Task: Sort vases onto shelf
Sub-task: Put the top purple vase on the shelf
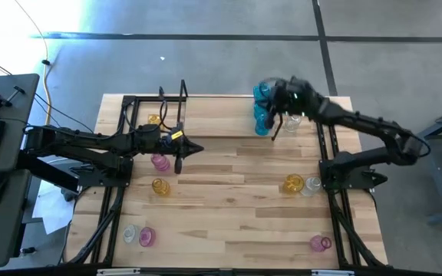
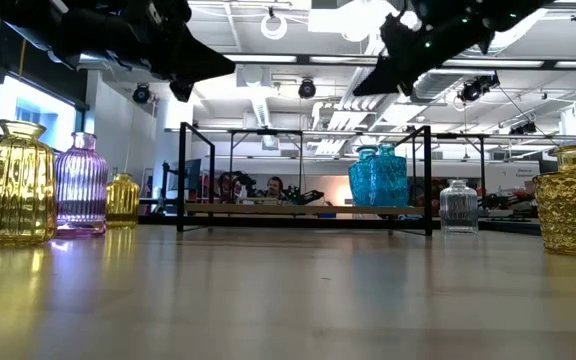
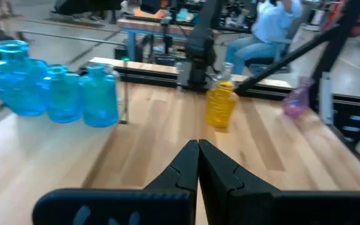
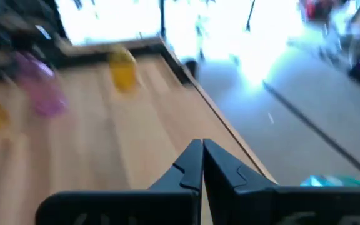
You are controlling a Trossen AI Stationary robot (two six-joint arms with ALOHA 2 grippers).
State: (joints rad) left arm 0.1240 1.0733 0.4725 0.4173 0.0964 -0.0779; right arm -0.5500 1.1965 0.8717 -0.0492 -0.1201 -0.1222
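Pale planked tabletop (image 1: 236, 230) with ribbed glass vases (image 1: 263, 107), both claws, left (image 1: 198, 149) and right (image 1: 276, 132), pinched closed and empty

Ribbed glossy translucent glass vases (image 2: 379, 175); light matt wood-grain table (image 1: 236, 207); thin black metal-rod shelf (image 2: 303, 210) with pale wood board.

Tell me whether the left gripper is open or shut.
Shut: the left gripper shows its two dark fingertips pressed together, holding nothing, above the tabletop.

Bright window glare, blurred right wrist view.
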